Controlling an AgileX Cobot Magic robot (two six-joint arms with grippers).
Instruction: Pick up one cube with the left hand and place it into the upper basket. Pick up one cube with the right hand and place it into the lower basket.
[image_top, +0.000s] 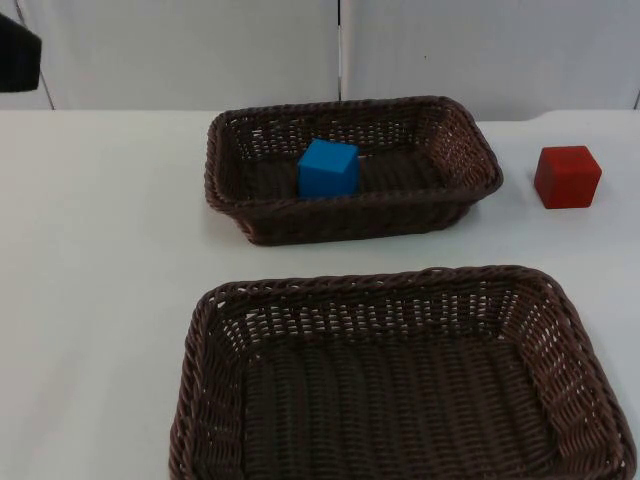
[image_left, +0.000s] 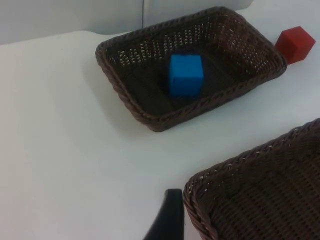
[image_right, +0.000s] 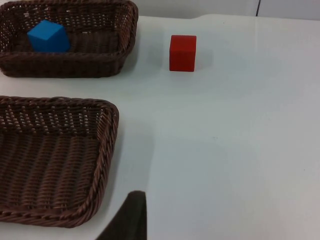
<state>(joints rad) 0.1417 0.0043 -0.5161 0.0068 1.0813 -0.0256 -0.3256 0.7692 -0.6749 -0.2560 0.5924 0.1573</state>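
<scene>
Left arm (image_top: 18, 52) parked at the far left edge of the white tabletop (image_top: 100, 300), well apart from the upper basket (image_top: 470, 150) and waiting. Left gripper (image_left: 167, 220) seen as a single black fingertip above bare tabletop, just beside the corner of the lower basket (image_top: 215, 330); cannot tell whether open or closed, nothing held.

Upper basket: dark brown wicker, rectangular, set toward the grey partition wall (image_top: 200, 50). Inside it, a blue cube (image_top: 328, 168), resting on the woven floor near the basket's front wall, slightly left of the basket's middle. Same blue cube (image_left: 185, 75) clear in the left wrist view, upright, apart from the side walls.

Lower basket: larger dark brown wicker tray, nearer than the upper basket and separated from it by a strip of tabletop, holding nothing.

Red cube (image_top: 567, 177) on bare tabletop, just right of the upper basket's right end, close to it but not touching, outside both baskets. In the right wrist view, red cube (image_right: 182, 52) upright beside the upper basket's corner.

Right gripper (image_right: 130, 220) visible as one black fingertip over tabletop next to the lower basket's right rim, well apart from the red cube; finger spacing impossible to tell, nothing held.
</scene>
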